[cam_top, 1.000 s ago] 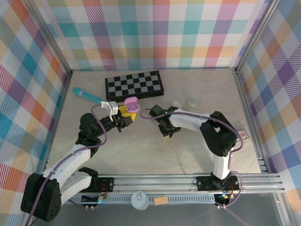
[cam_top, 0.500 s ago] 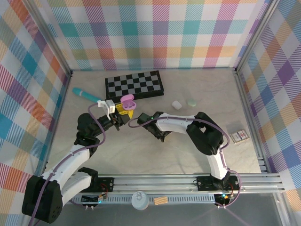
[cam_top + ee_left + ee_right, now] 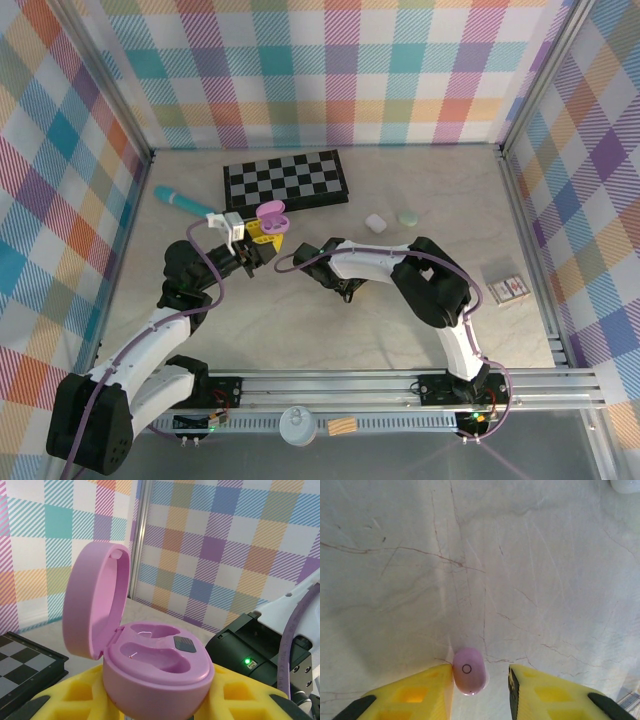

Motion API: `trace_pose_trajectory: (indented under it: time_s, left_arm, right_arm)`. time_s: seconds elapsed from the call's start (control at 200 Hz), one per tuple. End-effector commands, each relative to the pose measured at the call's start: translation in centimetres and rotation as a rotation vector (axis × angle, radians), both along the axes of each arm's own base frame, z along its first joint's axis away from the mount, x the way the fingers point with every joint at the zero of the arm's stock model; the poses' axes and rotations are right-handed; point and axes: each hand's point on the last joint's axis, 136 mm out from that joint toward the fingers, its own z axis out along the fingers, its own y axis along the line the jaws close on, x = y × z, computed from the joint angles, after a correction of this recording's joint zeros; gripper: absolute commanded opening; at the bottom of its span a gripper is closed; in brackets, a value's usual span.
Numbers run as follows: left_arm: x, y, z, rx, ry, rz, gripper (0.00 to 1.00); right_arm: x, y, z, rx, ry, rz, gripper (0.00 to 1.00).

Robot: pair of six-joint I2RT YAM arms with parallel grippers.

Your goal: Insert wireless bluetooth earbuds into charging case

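Near the middle of the worktop point(image 3: 300, 330), flat on the pale veined surface: pink earbud point(image 3: 468, 670), tiny, rounded, with a small ring mark on its upper face. Lies between the yellow pads of the right gripper point(image 3: 481, 680), jaws partly open and straddling it. One pad point(image 3: 427, 692) touching its side, the other pad point(image 3: 545, 692) a little apart from it, so not yet pinched.

Just beside that spot, toward the left edge: left gripper point(image 3: 264, 238) clamped on the pink charging case point(image 3: 155, 667). Grips the lower body from both sides, foam pressed against it. Lid swung fully open and standing upright on its hinge, two shaped wells facing up, a dark patch on the flat face between them.

Along the far edge, left of centre: folded chessboard point(image 3: 287, 180) in black and grey squares, just beyond the held case. Between the chessboard and the left edge: teal stick point(image 3: 183, 202), lying at a slant. To the right of the chessboard, side by side and near each other: white case point(image 3: 376, 222) and pale green case point(image 3: 408, 217), both resting on the surface, apart from either claw. Close to the right edge, well apart from the rest: small box point(image 3: 505, 289) with a printed top
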Motion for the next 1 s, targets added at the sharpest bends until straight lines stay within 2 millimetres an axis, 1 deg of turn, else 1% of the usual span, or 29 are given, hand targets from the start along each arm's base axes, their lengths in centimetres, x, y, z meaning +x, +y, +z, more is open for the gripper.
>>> trace_pose_trajectory:
  time_s: [0.0,0.25,0.43,0.475,0.575,0.59,0.645,0.805,0.87,0.995]
  left_arm:
    - [-0.3,0.4,1.2,-0.012,-0.062,0.005,0.26]
    - [-0.4,0.4,1.3,-0.014,-0.062,0.003,0.26]
    - [-0.4,0.4,1.3,-0.014,-0.063,0.003,0.26]
    - [-0.4,0.4,1.3,-0.014,-0.064,0.002,0.26]
    - [-0.4,0.4,1.2,-0.013,-0.062,0.001,0.26]
    - [-0.4,0.4,1.2,-0.014,-0.063,0.001,0.26]
    - [-0.4,0.4,1.1,-0.013,-0.061,0.001,0.26]
    - [-0.4,0.4,1.1,-0.013,-0.063,0.003,0.26]
    - [-0.3,0.4,1.1,-0.013,-0.062,0.005,0.26]
    - [-0.3,0.4,1.3,-0.013,-0.065,0.006,0.26]
  right_arm:
    - [-0.1,-0.7,-0.4,-0.049,0.002,-0.003,0.33]
    - [0.1,-0.3,-0.8,-0.051,0.008,0.018,0.28]
    - [0.0,-0.3,-0.9,-0.045,0.016,0.021,0.27]
    - [0.0,-0.3,-0.8,-0.046,0.014,0.020,0.25]
    - [0.0,-0.4,-0.8,-0.050,0.015,0.019,0.24]
    - [0.0,-0.3,-0.7,-0.048,0.013,0.019,0.22]
    - [0.1,-0.4,-0.7,-0.047,0.012,0.015,0.20]
    - [0.2,-0.2,-0.1,-0.026,-0.002,0.005,0.19]
    - [0.2,-0.1,0.5,0.001,-0.020,-0.011,0.19]
    - [0.3,-0.7,1.6,0.070,-0.042,-0.065,0.19]
